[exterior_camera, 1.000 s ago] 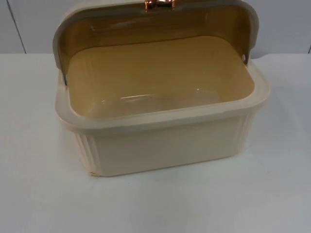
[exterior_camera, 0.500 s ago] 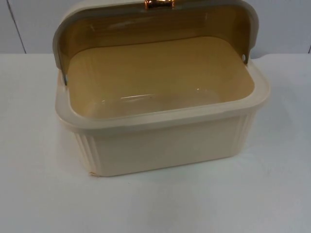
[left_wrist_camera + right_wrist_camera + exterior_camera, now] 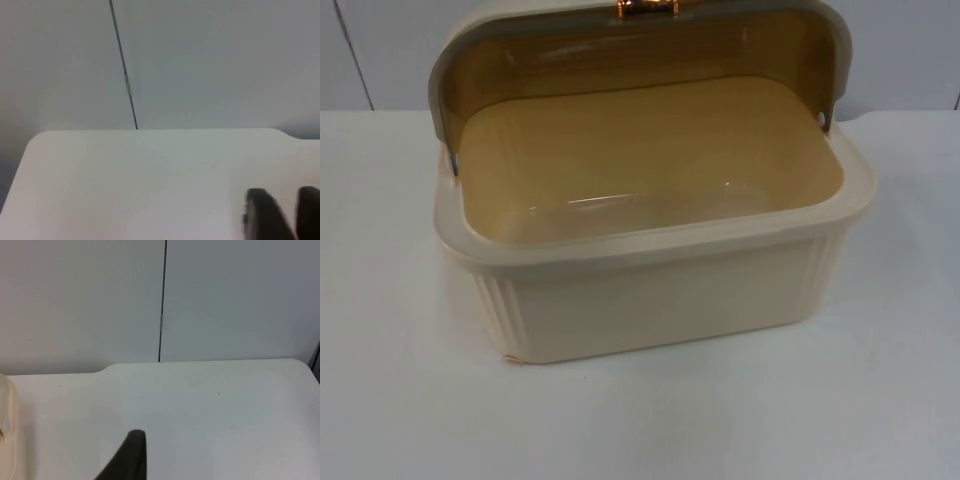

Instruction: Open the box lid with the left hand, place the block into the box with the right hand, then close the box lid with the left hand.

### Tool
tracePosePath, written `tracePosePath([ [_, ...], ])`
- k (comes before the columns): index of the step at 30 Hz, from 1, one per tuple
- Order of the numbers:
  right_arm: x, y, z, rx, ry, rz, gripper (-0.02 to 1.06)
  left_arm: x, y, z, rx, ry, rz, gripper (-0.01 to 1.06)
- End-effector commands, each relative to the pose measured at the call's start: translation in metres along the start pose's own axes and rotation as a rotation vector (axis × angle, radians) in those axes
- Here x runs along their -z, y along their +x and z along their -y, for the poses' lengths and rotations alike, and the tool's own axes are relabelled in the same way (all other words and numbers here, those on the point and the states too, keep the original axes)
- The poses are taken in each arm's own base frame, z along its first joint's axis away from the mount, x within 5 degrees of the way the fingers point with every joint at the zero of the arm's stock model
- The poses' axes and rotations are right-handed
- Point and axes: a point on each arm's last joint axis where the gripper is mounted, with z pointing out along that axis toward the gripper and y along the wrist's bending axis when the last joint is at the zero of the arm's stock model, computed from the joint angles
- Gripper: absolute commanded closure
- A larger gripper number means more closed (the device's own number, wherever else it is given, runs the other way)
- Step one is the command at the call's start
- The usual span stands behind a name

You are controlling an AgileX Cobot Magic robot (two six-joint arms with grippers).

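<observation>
While box (image 3: 650, 290) lid (image 3: 640, 50) stands up: left pincer (image 3: 285, 212) narrowly parted, empty; right pincer (image 3: 131, 455) unreadable.

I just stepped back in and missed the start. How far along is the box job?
The lid already stands open behind the cream box, so step one looks done. The box's inside is bare: no block in it yet. Left gripper and right gripper hover over the white table, holding nothing. Placing the block and closing the lid remain.

White table top (image 3: 400, 400), ends at the grey partition wall (image 3: 900, 50). One item sits directly on it: cream ribbed plastic box (image 3: 660, 300), mid-table toward the wall, base flat on the surface, lid (image 3: 640, 40) swung up at the back.
</observation>
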Motion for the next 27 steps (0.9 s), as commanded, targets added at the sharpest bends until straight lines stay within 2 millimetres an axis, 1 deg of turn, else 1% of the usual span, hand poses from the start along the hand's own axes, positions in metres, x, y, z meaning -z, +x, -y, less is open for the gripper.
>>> tracePosePath([
  [1,0.003,-0.003,0.001,-0.006,0.001,0.017,0.00,0.003,0.001,0.002,0.018,0.006,-0.012,0.61],
  [2,0.003,-0.003,0.001,-0.006,0.001,0.019,0.00,0.003,0.002,0.001,0.018,0.005,-0.021,0.41],
  [3,0.003,-0.003,0.001,-0.006,0.001,0.019,0.00,0.003,0.003,0.001,0.018,0.004,-0.031,0.19],
  [4,0.003,-0.003,0.001,-0.006,0.001,0.019,0.00,0.003,0.004,0.001,0.018,0.003,-0.040,0.00],
  [13,0.001,-0.001,0.000,-0.010,0.000,-0.008,0.00,0.004,0.009,0.001,0.023,-0.003,-0.097,0.00],
  [15,-0.003,0.000,0.000,-0.007,0.001,-0.028,0.00,0.004,0.009,0.001,0.029,0.001,-0.096,0.00],
  [18,-0.017,-0.002,-0.003,0.003,-0.003,-0.044,0.00,0.006,0.008,0.001,0.029,0.000,-0.091,0.00],
  [19,-0.017,-0.002,-0.003,0.003,-0.003,-0.044,0.00,0.006,0.008,0.001,0.029,0.000,-0.091,0.00],
  [21,-0.032,0.000,-0.006,-0.005,-0.011,-0.092,0.00,0.007,0.008,0.001,0.029,0.001,-0.085,0.00],
  [23,-0.052,0.006,-0.010,-0.033,-0.014,-0.190,0.00,0.007,0.008,0.001,0.029,0.001,-0.085,0.00],
  [24,-0.052,0.006,-0.010,-0.033,-0.014,-0.190,0.00,0.007,0.008,0.001,0.029,0.001,-0.085,0.00],
  [27,-0.080,0.016,-0.017,-0.059,-0.027,-0.329,0.00,0.007,0.008,0.001,0.029,0.001,-0.085,0.00],
])
